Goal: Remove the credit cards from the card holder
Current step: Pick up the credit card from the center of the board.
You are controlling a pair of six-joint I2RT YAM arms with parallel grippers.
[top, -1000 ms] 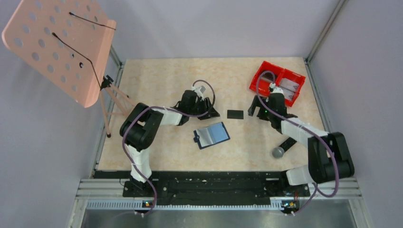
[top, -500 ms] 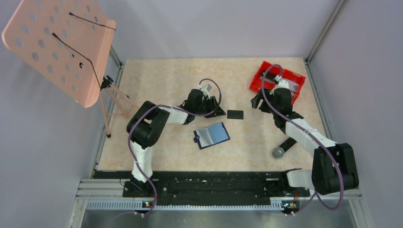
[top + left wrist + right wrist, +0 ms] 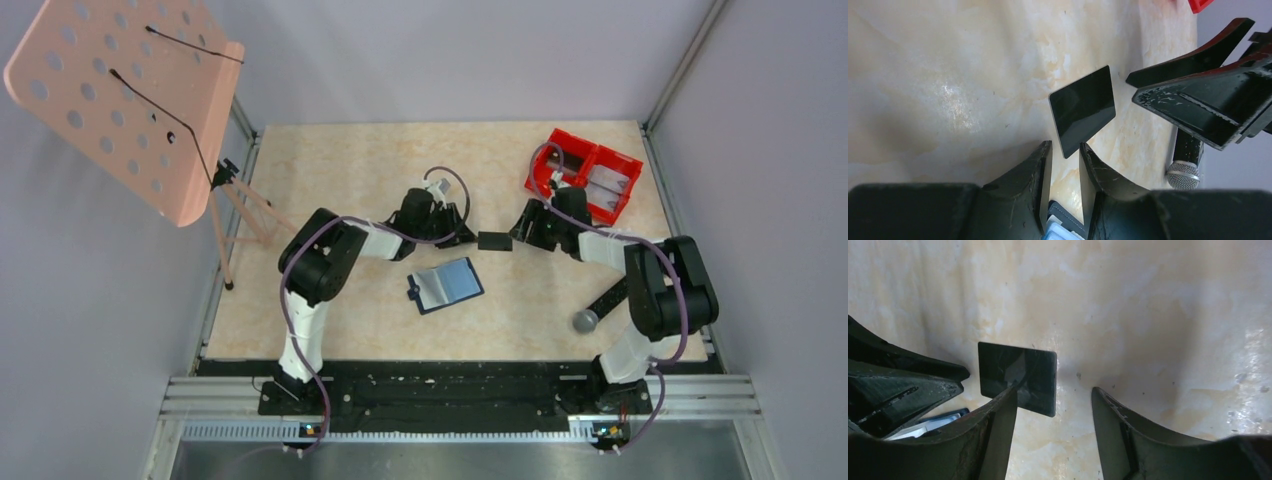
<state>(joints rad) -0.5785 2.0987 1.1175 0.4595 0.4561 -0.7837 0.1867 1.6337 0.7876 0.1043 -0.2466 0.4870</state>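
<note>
The card holder (image 3: 447,285) lies open on the table, pale blue inner faces up, and its navy edge (image 3: 1070,226) shows under my left fingers. One black credit card (image 3: 494,241) lies flat on the table between my two grippers. My left gripper (image 3: 457,232) sits just left of it, jaws a narrow gap apart with nothing between them (image 3: 1065,150), tips at the card's (image 3: 1082,110) near corner. My right gripper (image 3: 524,231) is just right of the card, about half open. Its left finger (image 3: 1003,410) overlaps the card (image 3: 1018,375).
A red two-compartment bin (image 3: 585,185) stands at the back right with pale flat items inside. A grey ball on a black handle (image 3: 586,321) lies near the right arm. A pink perforated stand (image 3: 120,95) on tripod legs overhangs the table's left edge.
My right gripper swung left from beside the red bin to the black card, its jaws narrowing. My left gripper crept right toward the card and narrowed. Card and wallet stayed put.
</note>
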